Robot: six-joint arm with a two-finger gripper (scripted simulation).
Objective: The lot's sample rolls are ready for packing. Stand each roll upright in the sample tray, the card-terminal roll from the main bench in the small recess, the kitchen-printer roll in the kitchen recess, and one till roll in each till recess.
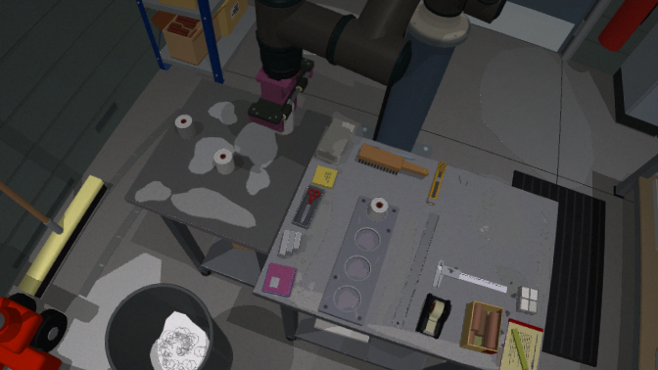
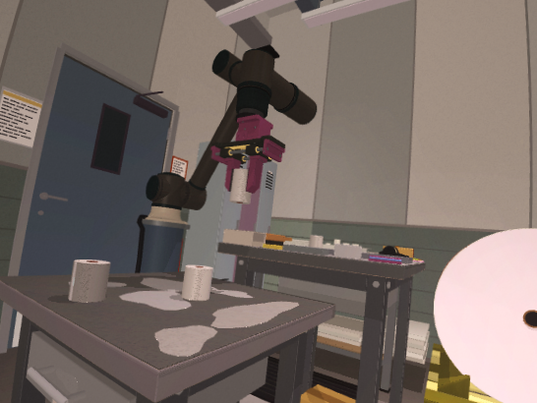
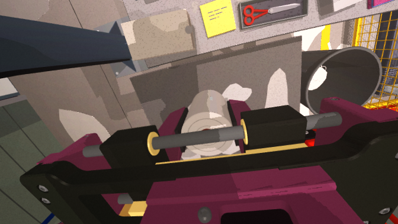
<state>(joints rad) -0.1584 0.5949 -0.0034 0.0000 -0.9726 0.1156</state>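
A white paper roll (image 2: 240, 187) hangs upright between the two magenta fingers of my gripper (image 2: 242, 183), which clamp it from both sides high above the far edge of the dark side table (image 1: 215, 166). Two more rolls (image 1: 184, 126) (image 1: 224, 161) stand upright on that table. On the main bench to the right lies the grey sample tray (image 1: 359, 260). A small roll (image 1: 379, 206) stands in its top recess, and three round recesses below it are empty. In the wrist camera the held roll (image 3: 207, 127) shows end-on, partly hidden behind the gripper's bar.
Behind the side table stand blue shelving with cardboard boxes (image 1: 188, 34) and the arm's blue pedestal (image 1: 411, 93). The bench also carries a brush (image 1: 391, 161), scissors (image 1: 308, 205), a knife (image 1: 436, 182), a caliper (image 1: 470, 279) and a tape dispenser (image 1: 433, 315). A bin (image 1: 164, 330) sits on the floor.
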